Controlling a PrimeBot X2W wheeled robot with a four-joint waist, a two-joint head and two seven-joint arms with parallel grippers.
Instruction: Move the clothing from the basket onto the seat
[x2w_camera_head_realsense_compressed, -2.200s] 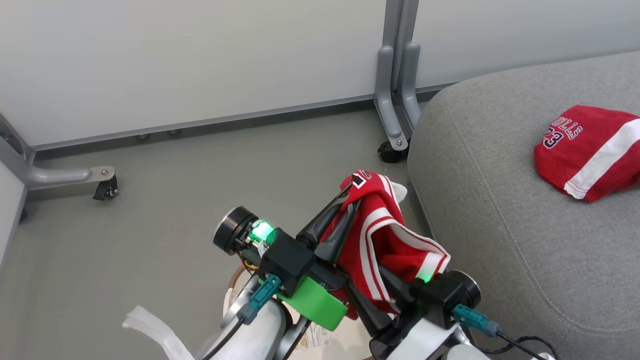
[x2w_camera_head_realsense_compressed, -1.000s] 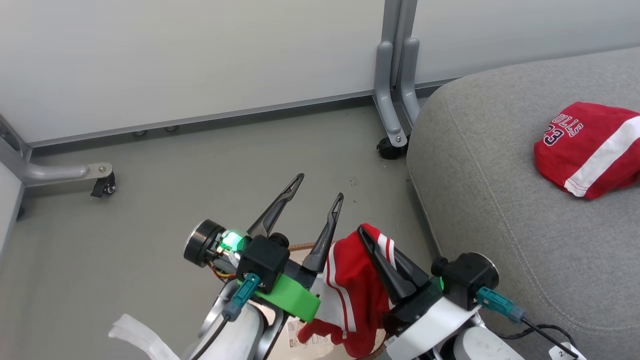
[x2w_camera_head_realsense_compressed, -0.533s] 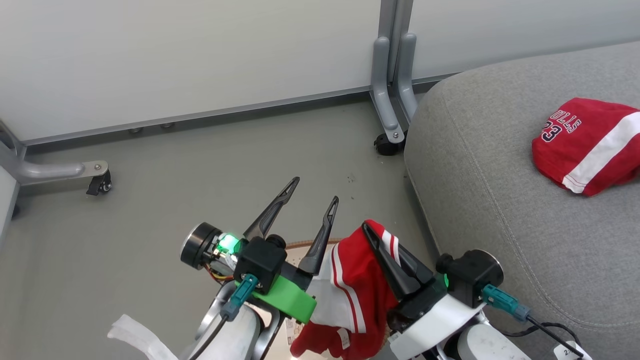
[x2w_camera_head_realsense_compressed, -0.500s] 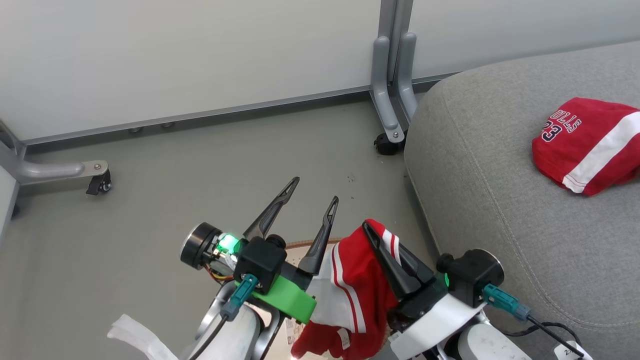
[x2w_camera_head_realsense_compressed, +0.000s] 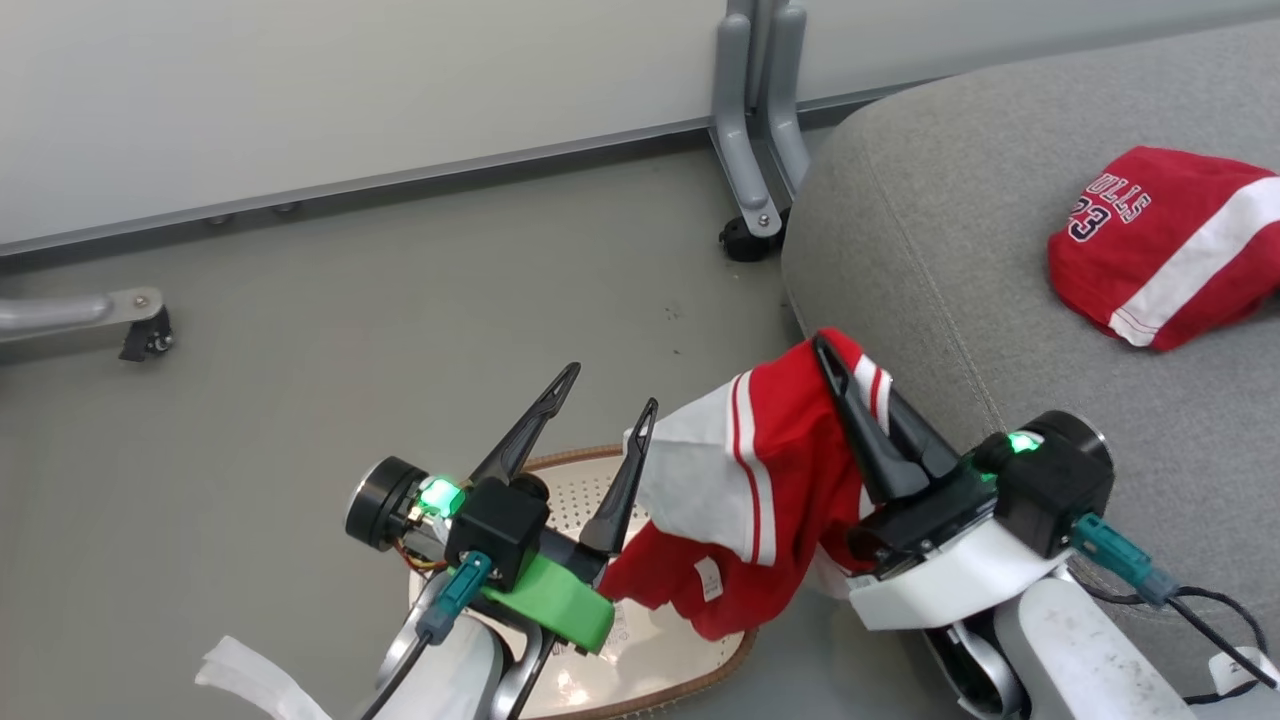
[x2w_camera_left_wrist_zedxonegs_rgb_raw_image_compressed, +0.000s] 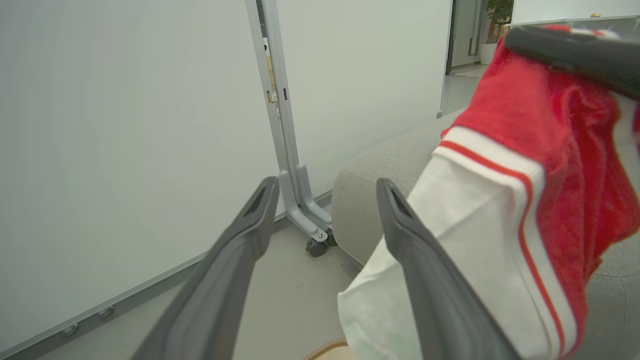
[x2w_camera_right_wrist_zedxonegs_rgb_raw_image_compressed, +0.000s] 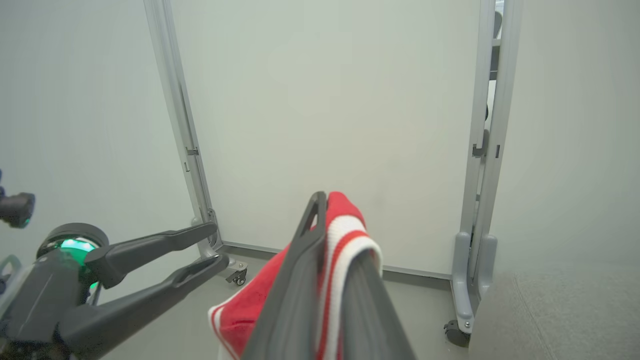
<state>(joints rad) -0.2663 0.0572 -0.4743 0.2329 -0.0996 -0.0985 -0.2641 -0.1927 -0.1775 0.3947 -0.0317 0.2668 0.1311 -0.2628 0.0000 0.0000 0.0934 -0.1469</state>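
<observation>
Red jersey (x2w_camera_head_realsense_compressed: 760, 470) hangs pinched in the closed jaws of the right gripper (x2w_camera_head_realsense_compressed: 850, 375) above the basket (x2w_camera_head_realsense_compressed: 660, 650) at six o'clock, the left gripper (x2w_camera_head_realsense_compressed: 612, 388) spread and empty, so the step in hand looks like the carry, which next calls for a swing toward two o'clock over the seat (x2w_camera_head_realsense_compressed: 950, 300).

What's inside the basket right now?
Its bare perforated floor and a label sticker are visible inside the basket. The jersey hanging from the right claw and the left arm cover much of it, so a garment there cannot be ruled out.
</observation>
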